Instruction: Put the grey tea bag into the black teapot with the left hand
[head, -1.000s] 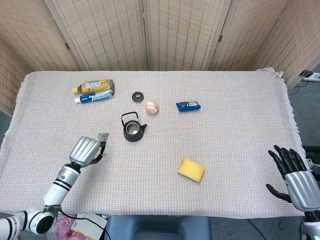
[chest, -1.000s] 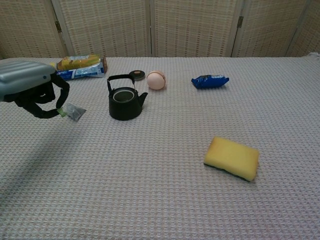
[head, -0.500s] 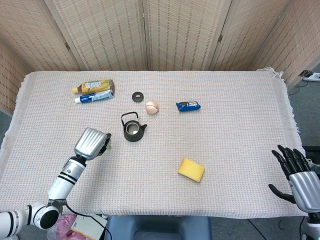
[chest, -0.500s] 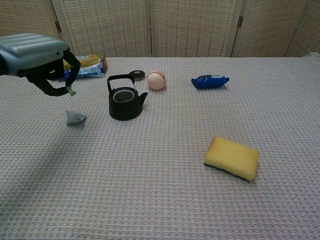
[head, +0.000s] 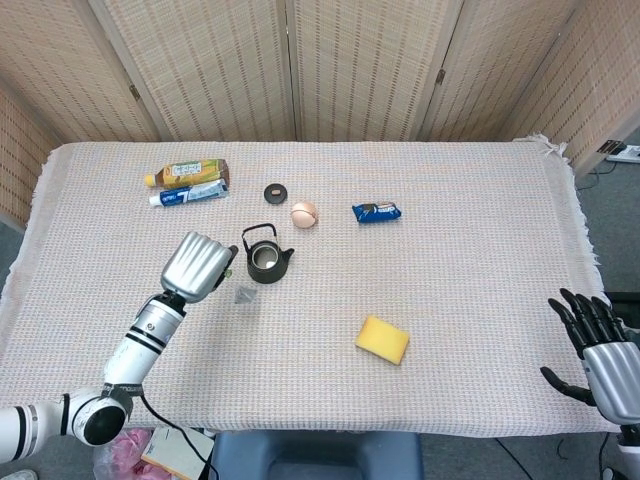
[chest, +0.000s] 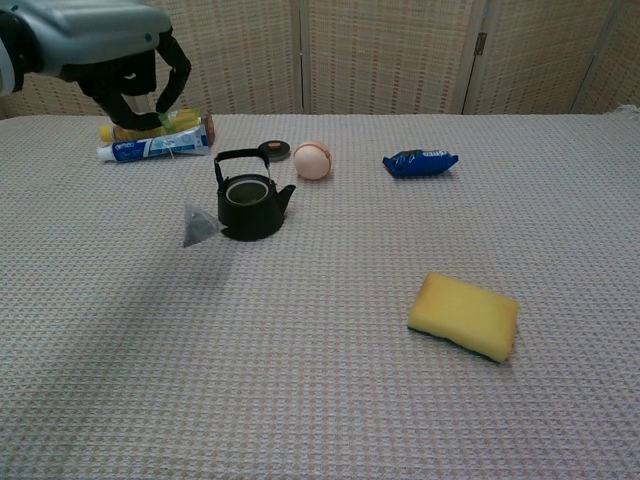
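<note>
left hand (chest: 125, 62): raised above the tabletop (head: 450, 300), fingers pinched on a green tag with a string running down from it. grey tea bag (chest: 198, 226): dangling on that string, just left of the black teapot (chest: 248, 196), outside it. teapot: upright, lid off, mouth uncovered. small dark lid (head: 275, 191) lies apart, beside a peach ball (head: 304, 213). right hand (head: 600, 345): at the tabletop's near right edge, fingers spread, holding nothing. also present: yellow sponge (chest: 464, 316), blue packet (chest: 420, 162), toothpaste tube (chest: 152, 149).
</note>
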